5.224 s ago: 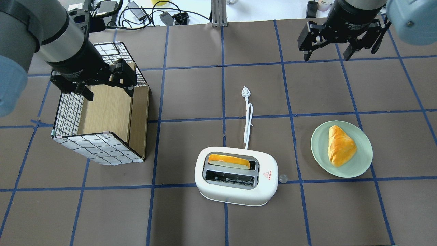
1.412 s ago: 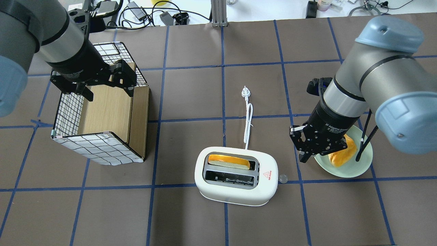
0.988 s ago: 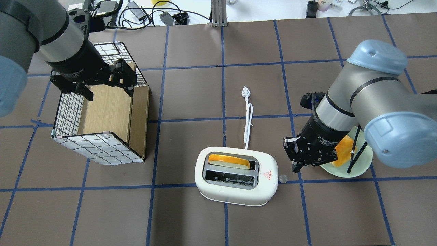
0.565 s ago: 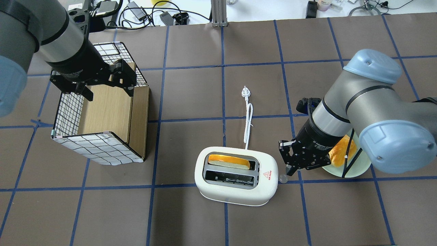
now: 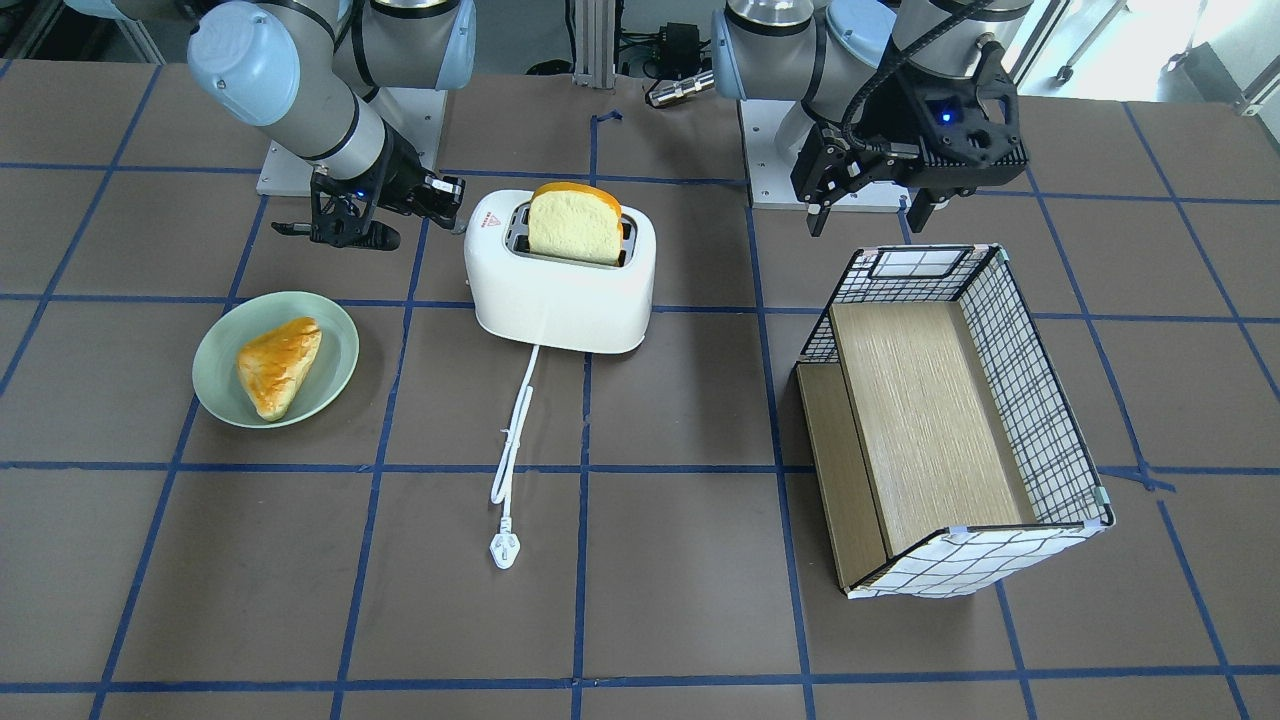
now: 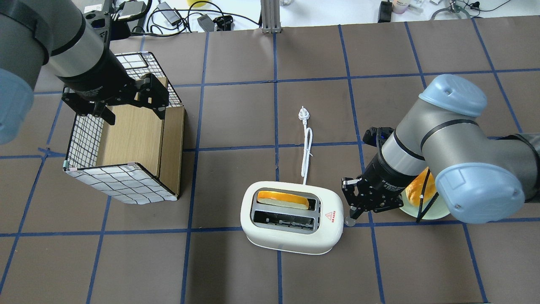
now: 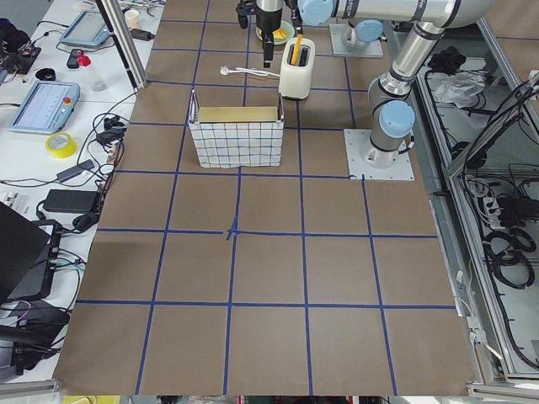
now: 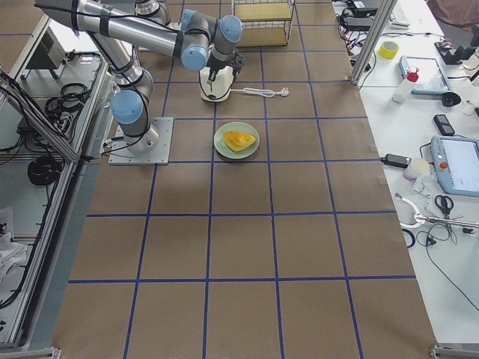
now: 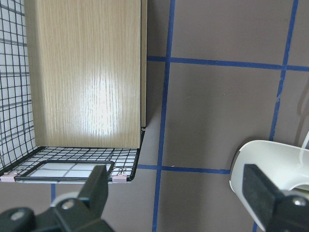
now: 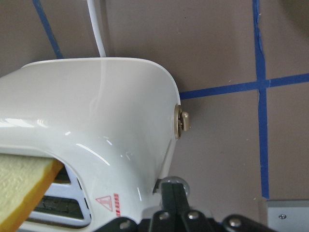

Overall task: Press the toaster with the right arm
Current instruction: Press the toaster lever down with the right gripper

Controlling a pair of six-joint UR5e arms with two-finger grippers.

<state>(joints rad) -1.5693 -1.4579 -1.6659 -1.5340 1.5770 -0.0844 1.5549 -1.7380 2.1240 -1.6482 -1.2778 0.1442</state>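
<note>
— The toaster (image 6: 295, 242), from overhead: where does it lie for you?
— You see it toward the robot's side, about mid-table, with its long axis running left to right and a bread slice (image 6: 282, 199) in the far slot. Its lever knob (image 6: 349, 221) sticks out of the end on the robot's right. The right gripper (image 6: 352, 214), fingers pinched together on nothing, points down at that knob. That arm is by far the nearer. The left gripper (image 6: 136, 116) hangs spread wide over the wire basket (image 6: 126, 185), well apart.
— And facing the robot?
— There you get what the overhead flattens: the slice stands tall out of its slot, so I judge the lever is up. The plate (image 5: 215, 385) and its pastry (image 5: 278, 365) show whole, while overhead the arm covers much of them. You cannot make out the knob here.
— The right wrist?
— Closest look: the closed fingers sit at bottom centre with the tip at the knob, and a beige dial (image 10: 181, 122) sits farther along the end wall. Whether the tip touches or is just above, you cannot tell. The press should go straight down that end.
— Left wrist and the sides?
— The left wrist shows its fingers apart, the basket below and the toaster's corner. The side views are too small to add anything.
</note>
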